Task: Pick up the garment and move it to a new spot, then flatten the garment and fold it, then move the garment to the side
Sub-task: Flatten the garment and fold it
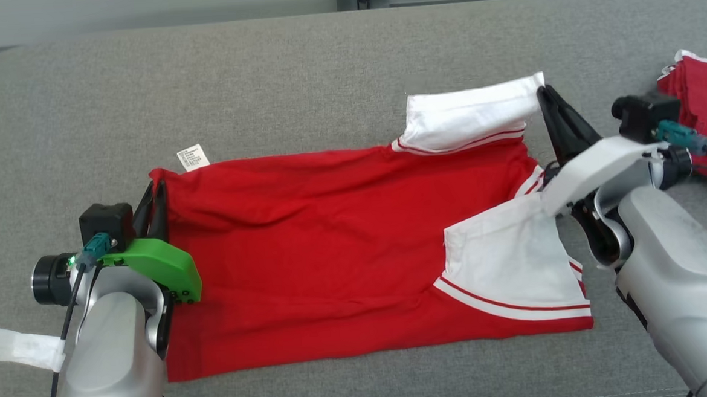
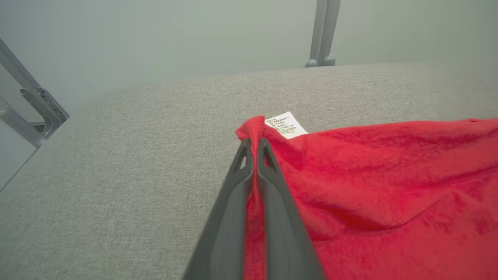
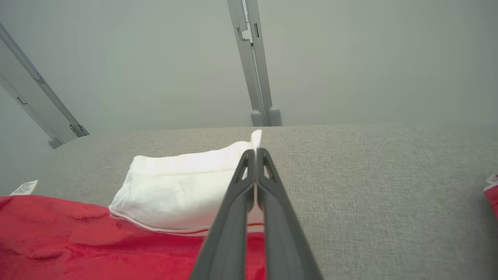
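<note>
Garment [image 1: 331, 242]: one soft red knit shirt, roughly rectangular, flat at mid-surface; two white stripe-trimmed sleeves [image 1: 470, 117], one white label [image 1: 193, 157].
Surface [image 1: 322, 61]: grey woven upholstery, rounded corners.
Left gripper [image 1: 156, 193]: jaws pinching the shirt's far left corner.
Right gripper [image 1: 545, 94]: jaws pinching the far sleeve's tip.
Right edge: one red-and-white cloth pile [image 1: 702, 101].
</note>
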